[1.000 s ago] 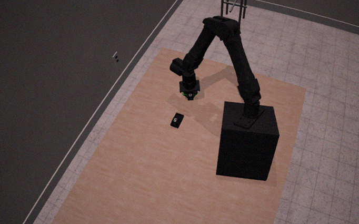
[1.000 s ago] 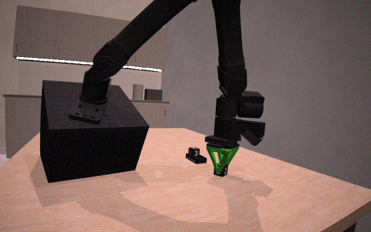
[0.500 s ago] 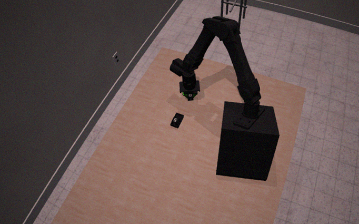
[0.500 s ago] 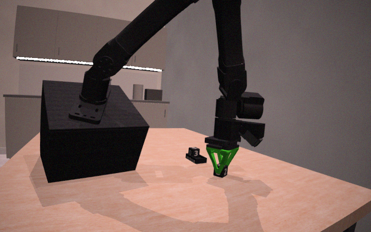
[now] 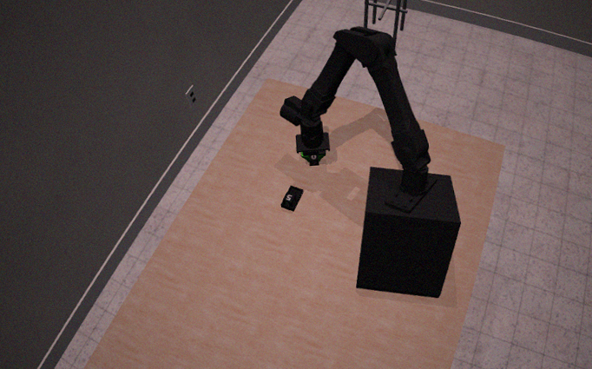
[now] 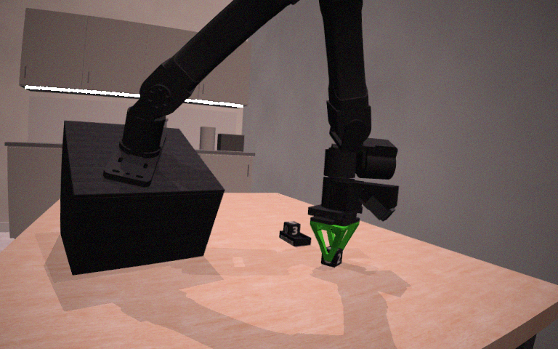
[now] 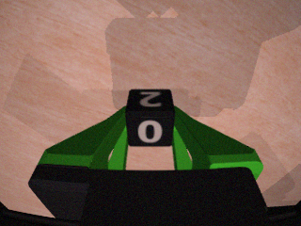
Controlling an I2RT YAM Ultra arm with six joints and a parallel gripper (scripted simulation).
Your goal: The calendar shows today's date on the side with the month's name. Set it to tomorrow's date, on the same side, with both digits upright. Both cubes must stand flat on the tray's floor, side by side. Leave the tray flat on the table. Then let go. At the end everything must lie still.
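My gripper (image 5: pixel 313 162) (image 6: pixel 330 256) (image 7: pixel 150 113) points down, its green fingers shut on a black cube (image 6: pixel 338 259) (image 7: pixel 150 100). In the wrist view this cube shows a white 0 on the face towards the camera and a 2 on the adjoining face. It is at or just above the table; I cannot tell which. The small black tray (image 5: pixel 298 190) (image 6: pixel 302 240) lies on the table apart from the gripper. A second black cube (image 5: pixel 288 198) (image 6: pixel 292 227) sits in one end of the tray, showing 3 and 0 on its sides in the exterior view and 5 on top. The tray's month side is not readable.
The arm stands on a large black pedestal block (image 5: pixel 407 247) (image 6: pixel 139 230) on the wooden table (image 5: pixel 206 298) (image 6: pixel 263 304). The tray lies between the gripper and the table's middle in the top view. A grey wall runs beyond one long table edge.
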